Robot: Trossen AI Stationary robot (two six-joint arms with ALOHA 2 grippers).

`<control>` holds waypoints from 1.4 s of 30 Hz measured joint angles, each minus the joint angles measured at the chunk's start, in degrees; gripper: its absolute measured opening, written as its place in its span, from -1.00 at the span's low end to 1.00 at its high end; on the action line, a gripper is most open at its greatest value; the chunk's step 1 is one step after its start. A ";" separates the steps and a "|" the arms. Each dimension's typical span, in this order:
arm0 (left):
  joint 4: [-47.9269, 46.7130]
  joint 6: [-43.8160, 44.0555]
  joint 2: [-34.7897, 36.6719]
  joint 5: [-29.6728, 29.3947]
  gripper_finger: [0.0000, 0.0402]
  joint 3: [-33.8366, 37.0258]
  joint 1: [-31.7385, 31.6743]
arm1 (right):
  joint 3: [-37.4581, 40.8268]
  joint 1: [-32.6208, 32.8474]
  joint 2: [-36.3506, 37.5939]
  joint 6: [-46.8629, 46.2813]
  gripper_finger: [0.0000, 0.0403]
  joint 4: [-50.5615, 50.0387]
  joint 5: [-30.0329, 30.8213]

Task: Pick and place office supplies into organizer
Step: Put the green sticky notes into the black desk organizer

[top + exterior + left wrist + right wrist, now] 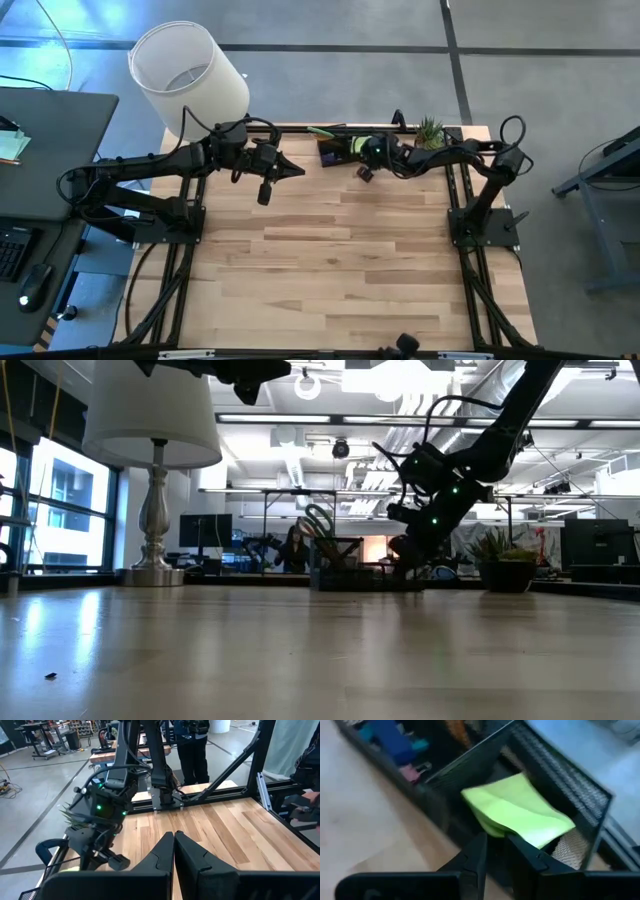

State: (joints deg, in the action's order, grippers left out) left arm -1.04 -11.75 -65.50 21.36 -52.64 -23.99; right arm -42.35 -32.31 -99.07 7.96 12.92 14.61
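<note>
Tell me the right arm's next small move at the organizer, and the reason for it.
Probably lower a little and open. The right gripper pinches the lime-green sticky-note pad by its edge, and the pad hangs bent over an open mesh compartment of the black organizer, seemingly not yet resting inside. The left gripper waits shut above the table, away from it.

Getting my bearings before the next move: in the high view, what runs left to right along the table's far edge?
Lamp → left hand → organizer → right hand → plant.
</note>
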 joint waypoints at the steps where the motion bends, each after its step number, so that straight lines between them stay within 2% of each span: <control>1: -0.02 0.00 0.00 0.01 -1.00 -0.01 0.00 | -0.02 -0.10 0.00 0.00 -0.69 0.69 0.31; 12: -0.35 0.00 0.01 0.00 -1.00 0.01 0.00 | -0.32 -1.41 0.29 -3.18 -0.69 -3.29 1.48; 17: -0.38 0.00 0.00 -0.02 -1.00 0.01 0.00 | 0.44 0.81 0.52 -5.44 -0.69 -7.17 -4.63; 20: -0.42 -0.09 -0.02 -0.02 -1.00 -0.01 0.00 | -0.08 2.84 3.33 -6.34 -0.69 -6.55 -5.35; 25: -0.39 -0.46 -0.01 -0.02 -1.00 0.00 0.00 | 0.15 6.04 7.65 -5.94 -0.69 -8.24 -1.49; 29: -0.37 -0.46 0.00 -0.02 -1.00 -0.01 0.00 | -0.03 6.86 10.31 -2.43 -0.70 -7.94 5.88; 33: -0.37 -0.44 -0.02 -0.02 -1.00 -0.01 0.00 | -0.02 3.97 10.78 0.18 -0.69 -7.81 8.92; 42: 0.64 -0.44 -0.02 -0.02 -1.00 0.02 0.00 | -0.04 -4.32 10.20 0.95 -0.69 -4.49 0.52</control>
State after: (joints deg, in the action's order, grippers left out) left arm -0.40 -12.19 -65.52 21.34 -52.62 -23.99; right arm -42.39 -36.63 -88.86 8.91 8.43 15.13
